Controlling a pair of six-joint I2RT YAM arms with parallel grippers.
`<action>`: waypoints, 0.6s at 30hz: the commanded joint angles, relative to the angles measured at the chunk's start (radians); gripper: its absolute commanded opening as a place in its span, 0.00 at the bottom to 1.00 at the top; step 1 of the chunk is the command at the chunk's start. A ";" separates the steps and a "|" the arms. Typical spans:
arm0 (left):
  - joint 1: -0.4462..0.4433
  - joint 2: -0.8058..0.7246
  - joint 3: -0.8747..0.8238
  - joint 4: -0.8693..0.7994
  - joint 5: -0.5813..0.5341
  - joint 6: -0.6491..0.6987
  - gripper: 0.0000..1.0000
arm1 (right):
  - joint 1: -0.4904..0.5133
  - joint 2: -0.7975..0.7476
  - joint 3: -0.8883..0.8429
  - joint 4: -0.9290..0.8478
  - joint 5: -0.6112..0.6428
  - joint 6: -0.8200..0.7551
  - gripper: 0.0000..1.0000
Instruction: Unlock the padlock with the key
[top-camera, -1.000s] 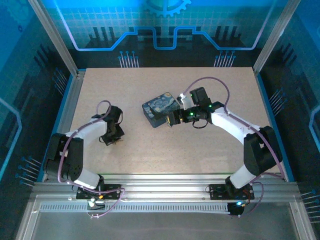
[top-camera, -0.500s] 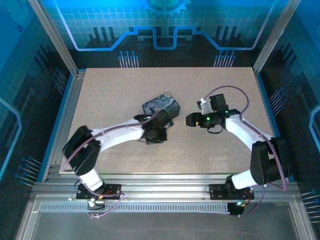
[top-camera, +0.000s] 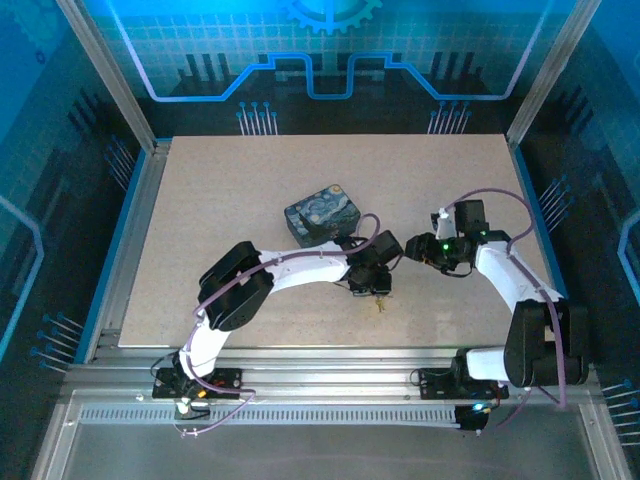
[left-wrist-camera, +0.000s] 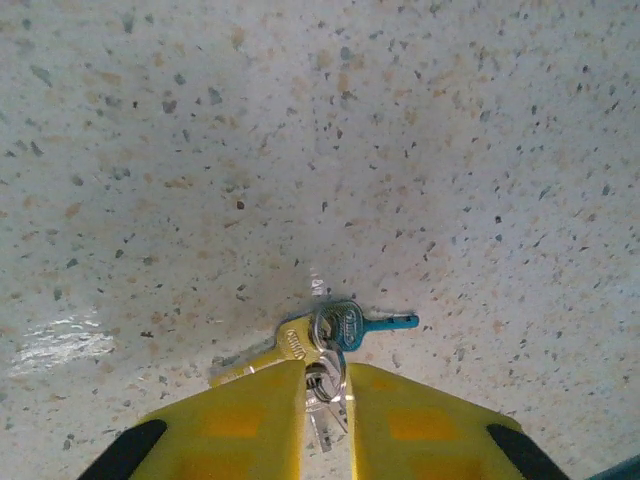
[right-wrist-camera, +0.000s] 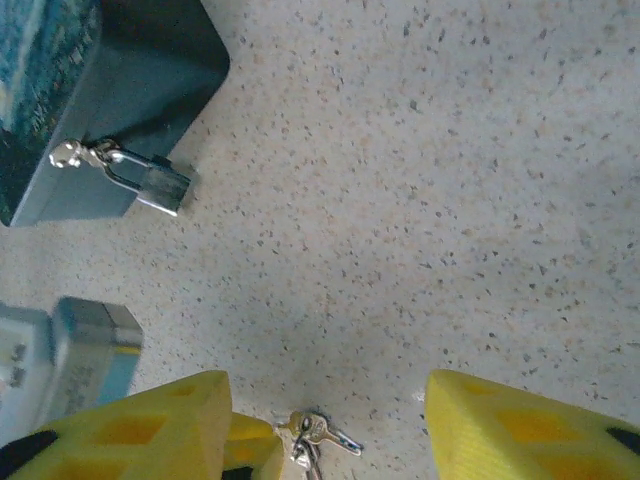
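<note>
The key (left-wrist-camera: 350, 325) is one of a small bunch on a ring, lying on the table (left-wrist-camera: 300, 120) with a brass key (left-wrist-camera: 290, 340) beside it. My left gripper (left-wrist-camera: 325, 375) stands just over the bunch, its yellow fingers (left-wrist-camera: 250, 420) a narrow gap apart with the ring in that gap. From above, the bunch (top-camera: 378, 301) lies under the left gripper (top-camera: 374, 287). The padlock (right-wrist-camera: 152, 185), silvery, hangs on the hasp of the dark-blue tin (right-wrist-camera: 60, 100). My right gripper (right-wrist-camera: 325, 390) is open and holds nothing, just right of the bunch (right-wrist-camera: 315, 435).
The swirl-painted tin (top-camera: 322, 215) sits mid-table, behind and left of both grippers. The right gripper (top-camera: 415, 248) hovers close to the left arm's wrist. A grey-blue part of the left arm (right-wrist-camera: 85, 360) shows in the right wrist view. Metal rails edge the table.
My left arm swept from the table's left side to centre-right, and its jaws have parted slightly over the keys. The right arm drew back from the tin and its jaws narrowed.
</note>
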 joint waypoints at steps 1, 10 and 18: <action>0.058 -0.121 -0.084 0.022 0.048 0.006 0.27 | 0.038 0.047 -0.029 -0.029 -0.025 0.010 0.46; 0.179 -0.357 -0.332 -0.014 -0.003 0.091 0.30 | 0.262 0.045 -0.089 -0.058 0.070 0.126 0.45; 0.247 -0.434 -0.450 0.012 0.003 0.108 0.33 | 0.390 0.010 -0.101 -0.094 0.163 0.167 0.45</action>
